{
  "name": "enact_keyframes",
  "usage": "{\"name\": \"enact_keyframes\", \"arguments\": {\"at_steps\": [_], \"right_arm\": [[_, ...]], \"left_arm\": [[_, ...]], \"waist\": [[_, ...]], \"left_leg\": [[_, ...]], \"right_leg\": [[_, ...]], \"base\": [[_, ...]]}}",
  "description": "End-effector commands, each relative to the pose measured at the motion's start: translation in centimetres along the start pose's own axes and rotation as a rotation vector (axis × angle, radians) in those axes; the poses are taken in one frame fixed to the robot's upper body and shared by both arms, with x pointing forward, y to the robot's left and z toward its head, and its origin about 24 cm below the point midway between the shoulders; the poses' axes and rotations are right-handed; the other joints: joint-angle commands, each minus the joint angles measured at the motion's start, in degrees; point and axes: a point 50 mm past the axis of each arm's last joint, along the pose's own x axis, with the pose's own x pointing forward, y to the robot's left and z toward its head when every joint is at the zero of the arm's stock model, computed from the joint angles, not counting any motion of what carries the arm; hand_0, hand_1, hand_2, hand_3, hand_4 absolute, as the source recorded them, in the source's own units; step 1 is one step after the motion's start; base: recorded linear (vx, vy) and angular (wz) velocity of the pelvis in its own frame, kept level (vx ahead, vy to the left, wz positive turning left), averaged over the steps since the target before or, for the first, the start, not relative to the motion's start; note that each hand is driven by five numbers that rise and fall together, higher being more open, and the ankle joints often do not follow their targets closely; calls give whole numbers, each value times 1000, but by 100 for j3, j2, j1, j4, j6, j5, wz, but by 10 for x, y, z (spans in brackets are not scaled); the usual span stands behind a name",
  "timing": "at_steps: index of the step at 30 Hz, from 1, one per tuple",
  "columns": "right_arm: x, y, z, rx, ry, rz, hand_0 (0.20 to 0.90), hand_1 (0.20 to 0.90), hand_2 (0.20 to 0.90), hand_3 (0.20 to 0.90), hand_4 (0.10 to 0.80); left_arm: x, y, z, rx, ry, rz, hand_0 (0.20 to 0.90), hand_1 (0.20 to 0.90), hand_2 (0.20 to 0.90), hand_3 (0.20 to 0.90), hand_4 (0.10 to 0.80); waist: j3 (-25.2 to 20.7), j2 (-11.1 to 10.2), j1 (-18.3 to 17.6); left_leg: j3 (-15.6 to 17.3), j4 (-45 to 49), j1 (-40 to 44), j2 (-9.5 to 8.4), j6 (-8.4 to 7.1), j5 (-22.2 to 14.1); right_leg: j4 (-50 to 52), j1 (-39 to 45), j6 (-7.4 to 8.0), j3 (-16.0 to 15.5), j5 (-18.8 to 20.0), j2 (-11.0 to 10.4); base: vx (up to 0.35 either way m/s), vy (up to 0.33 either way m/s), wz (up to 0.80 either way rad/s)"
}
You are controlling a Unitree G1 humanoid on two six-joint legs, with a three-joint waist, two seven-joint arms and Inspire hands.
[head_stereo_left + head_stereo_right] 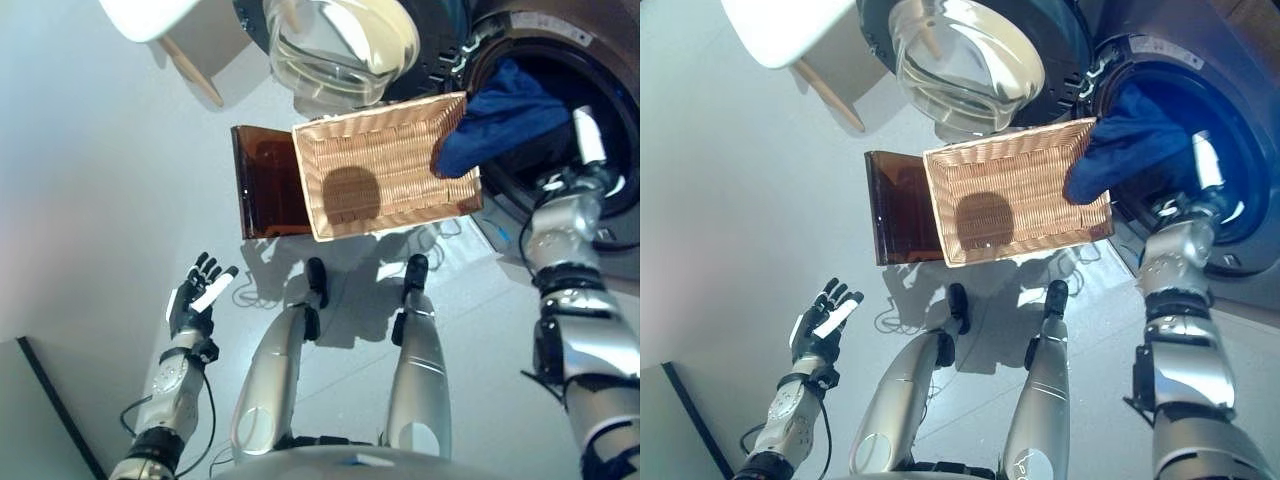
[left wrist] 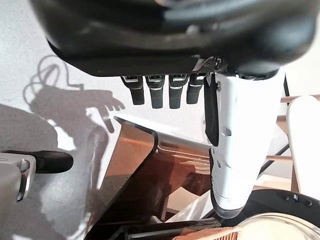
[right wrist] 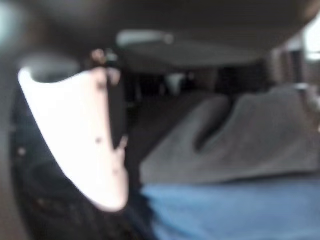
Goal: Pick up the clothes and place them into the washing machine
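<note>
Grey floor, washing machine door open. Right hand is inside the drum mouth; can't tell its finger state. Blue clothes hang over the drum rim just beside it, onto the wicker basket. Left hand well apart, fingers straight, empty.

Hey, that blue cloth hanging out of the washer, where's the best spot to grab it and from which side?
Probably the bunched lower fold of the blue cloth that droops over the wicker basket corner. Coming from the basket side, outside the washing machine opening, looks best: that part hangs free, while the rest lies inside the drum beside the right robot hand.
</note>
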Motion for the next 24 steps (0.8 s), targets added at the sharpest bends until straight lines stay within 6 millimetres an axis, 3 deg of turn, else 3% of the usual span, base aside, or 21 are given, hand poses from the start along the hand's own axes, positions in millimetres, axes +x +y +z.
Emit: {"name": "enact_keyframes", "arguments": {"at_steps": [1, 13, 24], "right_arm": [[12, 14, 86, 104, -287, 41, 200, 200, 200, 200, 300], [18, 23, 141, 265, -333, -87, 200, 200, 200, 200, 300], [13, 17, 174, 476, -412, -186, 200, 200, 200, 200, 300]], "left_arm": [[-18, 22, -13, 7, 41, 56, 900, 900, 900, 900, 800], [-18, 14, -18, 22, 78, 13, 900, 900, 900, 900, 800], [-20, 8, -28, 26, 126, -4, 900, 900, 900, 900, 800]], "waist": [[-666, 160, 144], [-761, 467, 315], [-916, 712, 364]], "left_leg": [[-167, -1160, 193, -101, -543, 656], [-124, -1237, 221, -162, -563, 689], [-150, -1338, 247, -227, -580, 754]], "right_leg": [[937, -97, -283, -209, -848, 279], [1005, -156, -260, -129, -927, 217], [1057, -210, -255, -72, -975, 208]], "base": [[0, 0, 0], [1, -1, 1], [0, 0, 0]]}}
